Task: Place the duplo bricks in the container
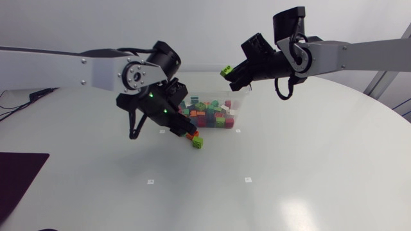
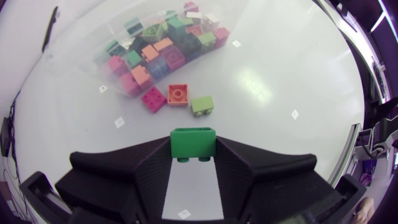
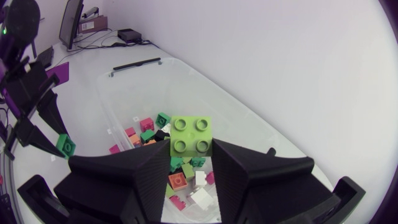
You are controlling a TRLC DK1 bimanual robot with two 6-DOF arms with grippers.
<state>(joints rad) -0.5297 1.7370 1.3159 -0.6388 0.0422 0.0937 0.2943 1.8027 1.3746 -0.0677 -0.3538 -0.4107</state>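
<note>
Table [image 1: 308, 160]: white, glossy, curved edge.
Container [image 1: 243, 106]: clear tub, standing on the far middle of the top.
Pink brick [image 2: 153, 99], orange brick [image 2: 178, 94], pale green brick [image 2: 202, 105]: loose, only the pink one studs up, in a close row just beside the container.
Markers [image 1: 151, 181]: small white squares, scattered.
Mat [image 1: 19, 173]: dark, at the near left edge.

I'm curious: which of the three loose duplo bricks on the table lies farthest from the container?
The light green brick; the orange brick and the magenta brick lie nearer the container.

left hand [image 2: 193, 155] low, holds green brick [image 2: 193, 140] | right hand [image 3: 191, 152] raised, apparently holds lime brick [image 3: 191, 134]
</note>
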